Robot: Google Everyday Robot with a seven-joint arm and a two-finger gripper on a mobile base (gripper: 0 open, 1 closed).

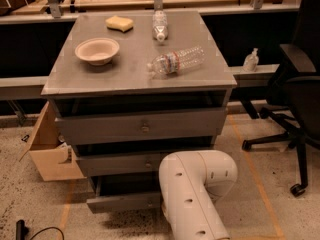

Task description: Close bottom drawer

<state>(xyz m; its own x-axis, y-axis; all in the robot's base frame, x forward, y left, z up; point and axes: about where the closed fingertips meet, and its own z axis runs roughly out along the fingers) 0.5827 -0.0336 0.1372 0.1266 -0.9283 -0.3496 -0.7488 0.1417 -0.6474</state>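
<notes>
The bottom drawer [122, 202] is the lowest grey drawer of the cabinet and stands pulled out, its thin front panel low near the floor. Its right part is hidden behind my white arm [195, 194]. The middle drawer [117, 163] and the top drawer [142, 126] sit above it, each sticking out a little. The arm reaches down in front of the cabinet's lower right. My gripper is hidden behind the arm and does not show.
On the cabinet top [65, 81] are a bowl [97, 50], a yellow sponge [119, 23] and two plastic bottles [176, 61] [159, 25]. A cardboard box [50, 154] stands left of the cabinet. A black office chair [295, 99] stands at the right. A cable [30, 231] lies on the floor.
</notes>
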